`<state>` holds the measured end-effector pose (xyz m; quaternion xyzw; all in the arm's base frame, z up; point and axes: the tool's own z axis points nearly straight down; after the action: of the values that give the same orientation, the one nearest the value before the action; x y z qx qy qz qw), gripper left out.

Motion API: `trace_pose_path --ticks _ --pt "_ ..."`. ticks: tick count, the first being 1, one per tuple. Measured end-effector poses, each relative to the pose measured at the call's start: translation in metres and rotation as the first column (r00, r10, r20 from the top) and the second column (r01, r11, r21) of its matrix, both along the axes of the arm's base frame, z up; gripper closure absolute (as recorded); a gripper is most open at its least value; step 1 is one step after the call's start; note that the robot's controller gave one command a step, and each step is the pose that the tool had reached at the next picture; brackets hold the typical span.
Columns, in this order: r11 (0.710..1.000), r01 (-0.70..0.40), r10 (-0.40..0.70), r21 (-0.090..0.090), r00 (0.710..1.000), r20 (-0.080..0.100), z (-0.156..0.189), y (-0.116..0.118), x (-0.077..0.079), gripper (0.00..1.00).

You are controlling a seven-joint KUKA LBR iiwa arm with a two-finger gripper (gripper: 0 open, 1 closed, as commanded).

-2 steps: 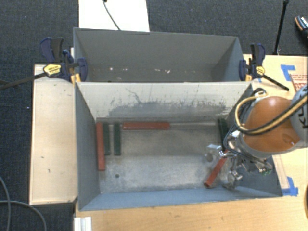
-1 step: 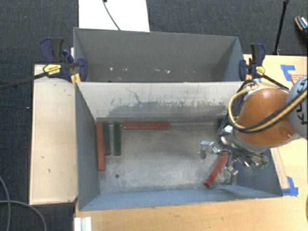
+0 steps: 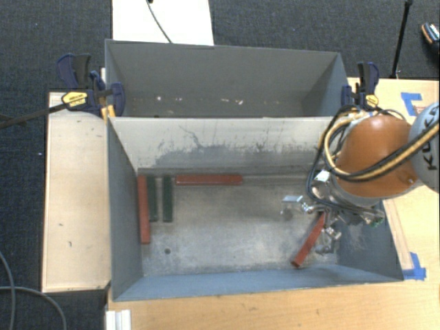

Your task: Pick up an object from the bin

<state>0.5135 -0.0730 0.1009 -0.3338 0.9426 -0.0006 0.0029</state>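
Grey bin (image 3: 124,205): the arm's orange-covered wrist (image 3: 375,157) sits low over its near right corner. Jaws are at the upper end of a red stick (image 3: 306,247) lying on the bin floor there. Their opening: cannot tell, the wrist hides it. The stick's long axis runs diagonally, lower end toward the bin's near wall, upper end toward its right wall. Step, likely: grasping. Next: grip across the narrow width, lift straight.
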Motion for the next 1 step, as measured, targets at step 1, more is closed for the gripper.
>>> trace_pose_path --ticks 1 --pt "0.975 -0.222 0.222 0.0 0.975 -0.007 -0.0314 -0.0081 0.002 0.0"
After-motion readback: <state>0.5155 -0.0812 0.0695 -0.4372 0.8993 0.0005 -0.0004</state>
